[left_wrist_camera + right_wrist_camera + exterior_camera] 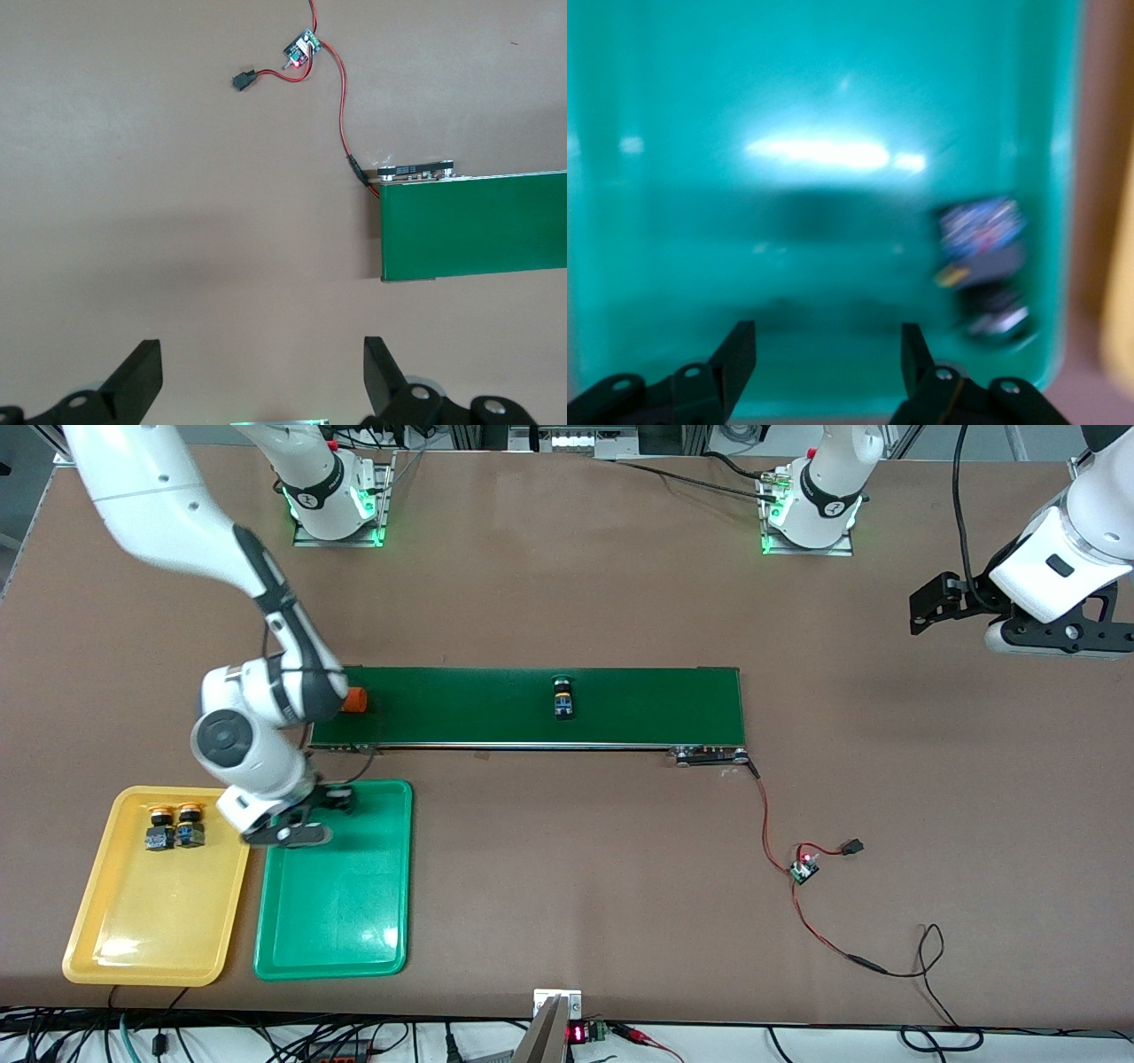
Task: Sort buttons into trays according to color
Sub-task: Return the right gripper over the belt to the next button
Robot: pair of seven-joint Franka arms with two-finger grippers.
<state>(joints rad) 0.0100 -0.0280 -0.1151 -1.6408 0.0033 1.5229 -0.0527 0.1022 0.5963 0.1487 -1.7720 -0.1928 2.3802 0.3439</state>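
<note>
Green tray (341, 908): lowest in the front view, at the right arm's end of the table, just beside the yellow tray (133, 930). Right gripper (829, 359): over the corner of the green tray nearest the belt, fingers (740, 354) parted with nothing between them. One button (983, 266): lying in the green tray close to its wall, apart from the right gripper's fingers; cap colour cannot be told. Two yellow-capped buttons (173, 825): side by side in the yellow tray, at the end of it nearest the belt. Conveyor belt (638, 707): long, dark green, farther from the front camera than both trays. One further button (563, 697): on the belt about midway along; cap colour not legible. Orange cylinder (355, 701): on the belt at the right arm's end, partly hidden by the arm. Left gripper (262, 376): waiting over bare table at the left arm's end, fingers spread wide, holding nothing. Small circuit board (804, 868): on red wires, near the belt's left-arm end.
</note>
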